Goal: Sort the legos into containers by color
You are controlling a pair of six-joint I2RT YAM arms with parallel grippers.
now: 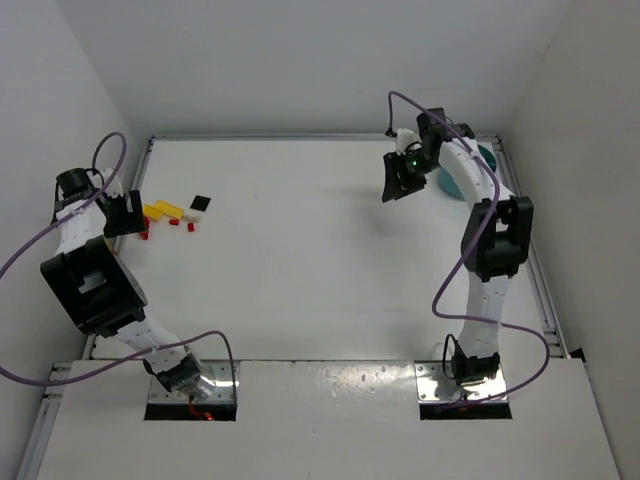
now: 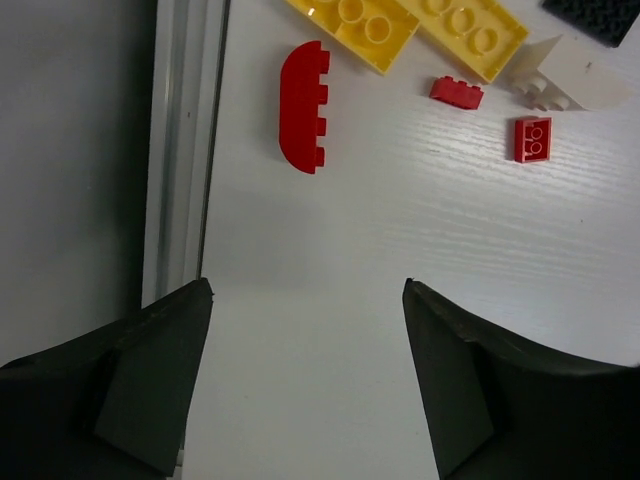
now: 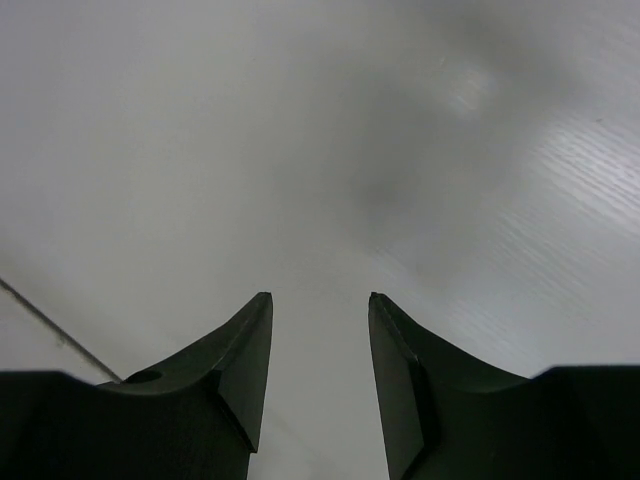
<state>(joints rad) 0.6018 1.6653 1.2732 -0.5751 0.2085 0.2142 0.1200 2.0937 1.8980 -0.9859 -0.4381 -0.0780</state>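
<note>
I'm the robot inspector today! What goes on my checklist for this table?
Surface: white table, no spills seen.
Job's things: yellow plates, red bricks, a white piece and a black piece lie loose at the far left. The teal tub sits far right, partly hidden by the right arm.
Clutter: nothing seen.
Grippers: left gripper, fingers wide apart, empty, just short of the bricks. Right gripper, narrower gap, empty.
Cables: purple cables loop off both arms.
Surroundings: white walls; metal rail along the table's left edge.
</note>
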